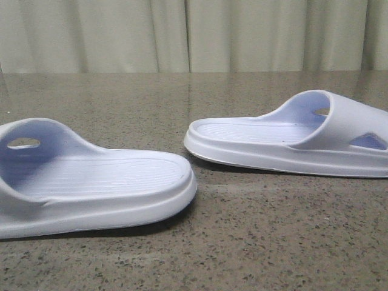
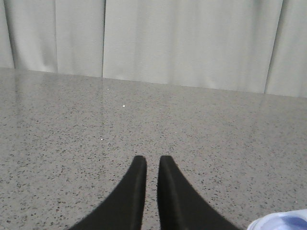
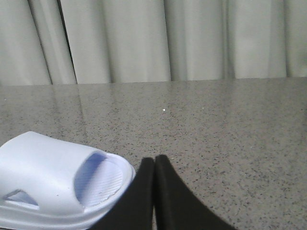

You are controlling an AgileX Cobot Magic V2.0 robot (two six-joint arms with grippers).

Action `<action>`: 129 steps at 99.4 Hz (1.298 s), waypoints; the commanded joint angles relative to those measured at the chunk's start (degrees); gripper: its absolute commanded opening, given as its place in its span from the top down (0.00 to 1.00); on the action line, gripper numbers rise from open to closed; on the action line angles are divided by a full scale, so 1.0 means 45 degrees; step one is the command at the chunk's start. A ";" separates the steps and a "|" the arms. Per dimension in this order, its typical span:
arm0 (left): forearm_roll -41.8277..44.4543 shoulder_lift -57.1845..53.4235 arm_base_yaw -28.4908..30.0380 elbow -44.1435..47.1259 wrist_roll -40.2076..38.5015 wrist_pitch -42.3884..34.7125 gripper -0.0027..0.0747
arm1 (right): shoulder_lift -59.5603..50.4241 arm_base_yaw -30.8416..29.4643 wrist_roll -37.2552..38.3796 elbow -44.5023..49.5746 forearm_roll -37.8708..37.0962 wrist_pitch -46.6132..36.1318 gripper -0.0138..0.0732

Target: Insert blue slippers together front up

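Two pale blue-white slippers lie sole down on the speckled stone table (image 1: 254, 242). The left slipper (image 1: 97, 182) is near the front left, its strap at the left edge. The right slipper (image 1: 291, 142) lies further back on the right, its strap at the right end. Neither gripper shows in the front view. My left gripper (image 2: 152, 160) is empty above bare table, fingers almost together with a thin gap; a slipper's edge (image 2: 283, 223) shows in the corner. My right gripper (image 3: 154, 160) is shut and empty beside the open end of a slipper (image 3: 53, 182).
A pale pleated curtain (image 1: 194, 33) hangs behind the table's far edge. Bare stone table lies between the two slippers and in front of them.
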 commanded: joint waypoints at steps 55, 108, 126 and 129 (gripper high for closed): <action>-0.5690 -0.0374 -0.0111 -0.0376 -0.0085 -0.0148 0.95 | -0.0266 -0.0086 -0.0018 -0.0677 0.0834 -0.0233 0.96; -0.6331 0.3695 -0.0111 -0.7351 -0.0209 0.6972 0.95 | 0.3251 -0.0062 -0.0018 -0.7621 0.2003 0.6459 0.96; -0.6119 0.5352 -0.0111 -0.9008 0.0430 0.8097 0.94 | 0.4428 -0.0036 -0.0018 -0.8203 0.2514 0.7259 0.96; -0.6119 0.5505 -0.0111 -0.9010 0.0430 0.8097 0.94 | 0.4519 -0.0036 -0.0018 -0.8203 0.2685 0.7267 0.96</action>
